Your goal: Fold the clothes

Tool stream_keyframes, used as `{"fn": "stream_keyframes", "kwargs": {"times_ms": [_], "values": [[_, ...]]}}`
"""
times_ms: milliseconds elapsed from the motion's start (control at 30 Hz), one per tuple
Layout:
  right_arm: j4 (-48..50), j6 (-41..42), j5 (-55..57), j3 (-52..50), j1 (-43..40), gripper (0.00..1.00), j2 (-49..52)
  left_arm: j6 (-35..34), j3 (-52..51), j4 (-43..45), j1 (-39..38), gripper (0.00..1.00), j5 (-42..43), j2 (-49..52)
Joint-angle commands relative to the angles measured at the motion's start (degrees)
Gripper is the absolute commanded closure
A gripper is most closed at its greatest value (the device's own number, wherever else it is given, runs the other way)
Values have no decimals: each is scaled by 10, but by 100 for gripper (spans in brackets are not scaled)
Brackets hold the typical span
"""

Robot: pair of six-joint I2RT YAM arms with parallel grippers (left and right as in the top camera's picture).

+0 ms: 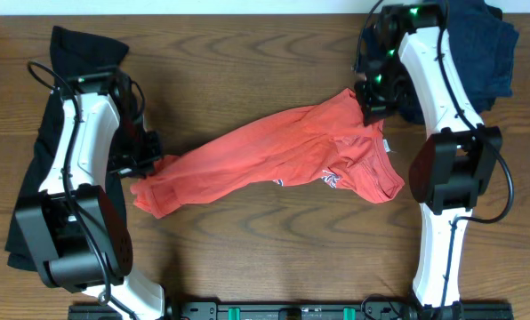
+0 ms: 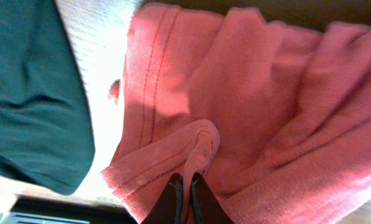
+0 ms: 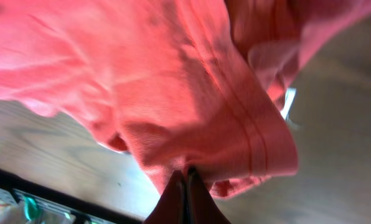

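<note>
- The red shirt (image 1: 274,156) lies bunched in a diagonal band across the middle of the table (image 1: 247,53), with its wider end toward the right arm.
- The left gripper (image 1: 151,158) pinches the shirt's narrow left end. In the left wrist view its fingers (image 2: 175,199) press together on a small fold of hem.
- The right gripper (image 1: 373,105) is clamped on the upper right edge, its fingers (image 3: 176,199) closed on a thin lip of cloth.
- Risk: each grip takes only a little fabric, so a firm pull apart would likely strip an edge free.
- Risk: the cloth is twisted and doubled over, so a fold made now would probably trap wrinkles.
- Risk: the black garment (image 1: 74,49) lies just beside the left grip and the navy garment (image 1: 483,49) is near the right one, so a wide sweep could drag either along.
- No container shows in any view.
</note>
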Motion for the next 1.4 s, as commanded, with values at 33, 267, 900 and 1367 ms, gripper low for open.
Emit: {"fn": "stream_keyframes", "kwargs": {"times_ms": [33,267,900,1367], "values": [[-2,32,66,-70,-4,98,-44,3,-49,19,1,94,-13,-4],[31,86,129,-176,-22,99,-72,3,-95,73,1,94,-13,-4],[156,46,66,-209,-25,73,-130,-29,-64,132,3,14,-7,-19],[248,-26,-37,-204,-6,42,-197,17,-163,180,3,14,68,-30]]}}
